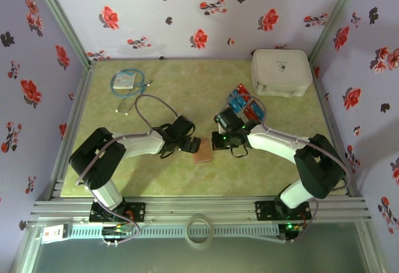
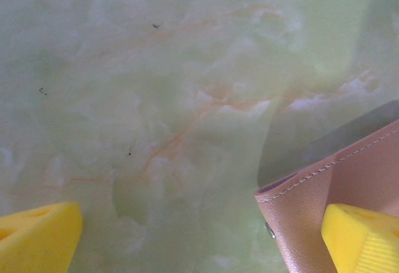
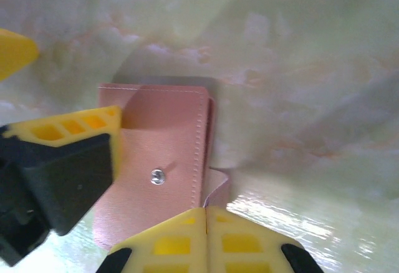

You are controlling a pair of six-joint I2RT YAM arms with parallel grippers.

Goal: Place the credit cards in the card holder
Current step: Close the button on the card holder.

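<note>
Holder (image 1: 203,150) lies flat on the table (image 1: 187,92), in the narrow space between the two grippers' jaws, which face each other across it. Well beyond the right jaws, towards the far corner, sits the white case (image 1: 281,71). Just behind those same jaws are the red and blue cards (image 1: 239,100), side by side on the table, apart from the holder. Far beyond the left jaws lies the packet (image 1: 128,80) with a blue stethoscope.

The left gripper (image 2: 199,242) is spread wide and grips nothing. One yellow fingertip (image 2: 365,239) sits over the holder's tan corner and the other is over bare table. The holder's stitched edge and a small snap stud (image 2: 269,230) therefore fall inside the gap, close to that one finger.

The right gripper (image 3: 206,242) has its yellow pads pressed together with no gap between them. Their tips meet right at the holder's stitched edge, where a flap curls up just beside them. I cannot tell whether any leather is nipped between the pads. In the right wrist view, a finger of the left gripper covers the holder's opposite side.
</note>
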